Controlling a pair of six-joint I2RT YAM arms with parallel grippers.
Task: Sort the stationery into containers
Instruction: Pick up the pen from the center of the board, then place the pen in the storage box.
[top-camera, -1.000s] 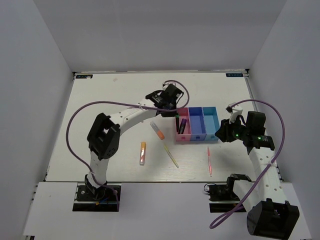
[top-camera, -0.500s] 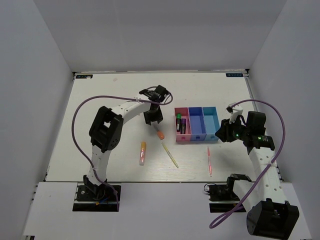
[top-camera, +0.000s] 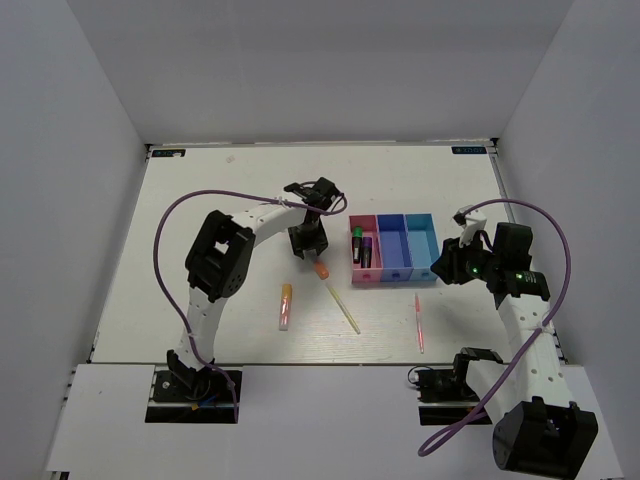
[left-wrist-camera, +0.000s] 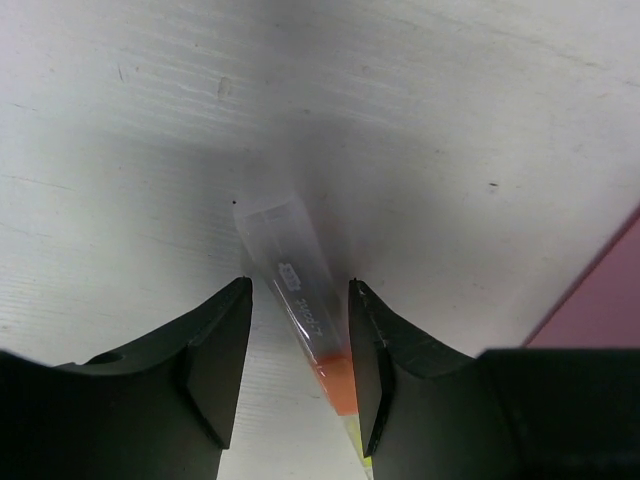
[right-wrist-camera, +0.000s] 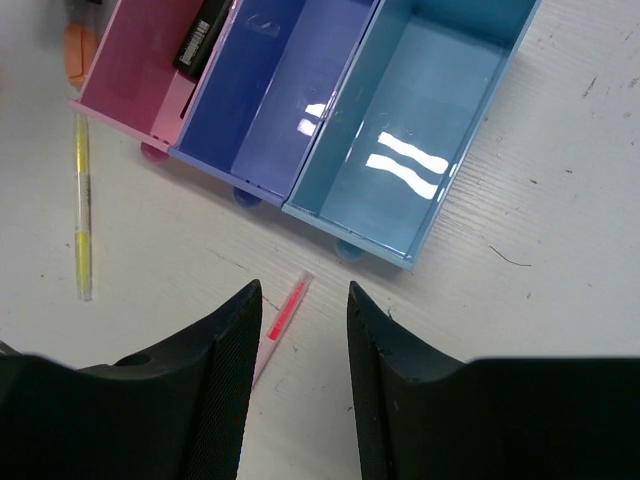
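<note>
Three loose pieces nearest the bases: an orange-pink highlighter (top-camera: 285, 305) on the left, a thin yellow pen (top-camera: 342, 309) lying aslant beside it, and a pink-red pen (top-camera: 418, 322) well to the right. All lie flat on the bench (top-camera: 200, 230).
Right arm: the right end effector (right-wrist-camera: 303, 300) hangs over the far tip of the pink-red pen, just short of the light blue bin (top-camera: 421, 240). Its fingers are moderately apart and carry nothing. It sits where it was a second ago.
Next target: the orange-capped marker (top-camera: 317, 265) lies on the bench just left of the pink bin (top-camera: 366, 274), with its cap close to the yellow pen's far end. I cannot tell whether the two touch.
Left arm: a second ago the left end effector (left-wrist-camera: 300, 300) was over the pink bin's far end; it has since swung left and come down over this marker. Its fingers are set just wider than the clear barrel, one on each side, and have not yet closed.
Meaning: the last drop-off looks finished and the next pick looks begun.
Bins: the pink bin holds a green-capped marker (top-camera: 355, 245) and a purple-capped marker (top-camera: 367, 252) side by side. The dark blue bin (top-camera: 394, 245) and the light blue bin hold nothing.
In the way: the yellow pen's tip by the cap could be nudged on the lift, and the pink wall stands near on the right.
</note>
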